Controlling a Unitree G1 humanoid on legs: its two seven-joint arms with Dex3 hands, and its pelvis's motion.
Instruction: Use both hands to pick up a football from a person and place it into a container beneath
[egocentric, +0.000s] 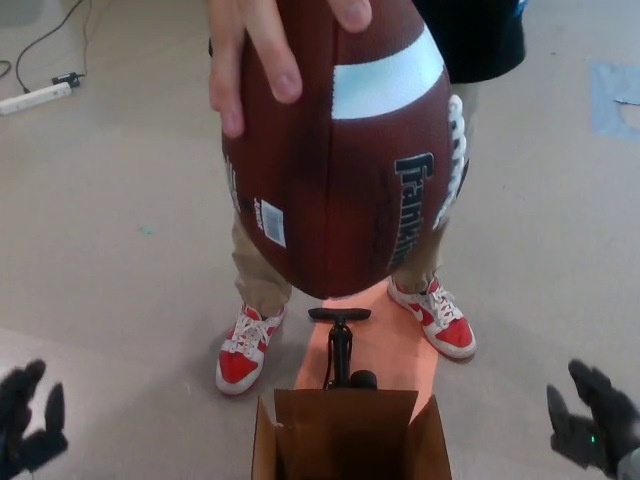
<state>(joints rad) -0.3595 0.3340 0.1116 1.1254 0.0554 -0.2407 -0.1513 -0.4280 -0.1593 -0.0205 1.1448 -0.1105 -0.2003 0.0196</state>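
Note:
A person's hand (262, 55) holds a large brown football (345, 160) with white stripe and laces, point down, in the upper middle of the head view. Below it an open cardboard box (347, 437) stands at the bottom edge. My left hand (25, 418) is low at the bottom left, fingers spread and empty. At the bottom right corner my right hand (590, 420) is likewise open with nothing in it. Both hands are well below and to the sides of the ball, touching nothing.
The person stands behind the box in tan trousers and red-and-white shoes (246, 350). A black hand pump (340, 350) stands on an orange mat (390, 345) just behind the box. A white power strip (35, 97) and cable lie on the floor at the far left.

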